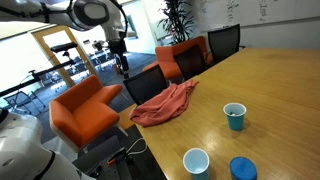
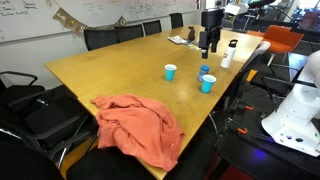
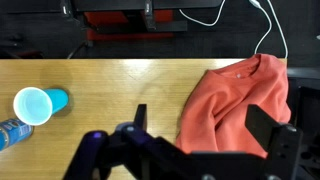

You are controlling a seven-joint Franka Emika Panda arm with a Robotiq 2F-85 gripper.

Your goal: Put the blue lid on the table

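The blue lid point(image 1: 243, 168) sits on a blue jar on the light-brown wooden table point(image 1: 270, 90), next to a white-rimmed light-blue cup point(image 1: 196, 160). It also shows as a small blue disc point(image 2: 204, 70) between the two cups in an exterior view. In the wrist view only a blue sliver point(image 3: 6, 134) shows at the left edge, below the cup point(image 3: 33, 104). My gripper point(image 1: 122, 66) hangs high, away from the lid, and also shows in an exterior view point(image 2: 208, 45). In the wrist view its jaws point(image 3: 205, 125) are open and empty, above a red cloth point(image 3: 235, 100).
A teal cup point(image 1: 234, 116) stands near the table's middle. The crumpled red cloth point(image 1: 163, 103) drapes over the table edge. Orange and black chairs point(image 1: 85, 110) line that side. Small items point(image 2: 228, 50) sit at the table's far end.
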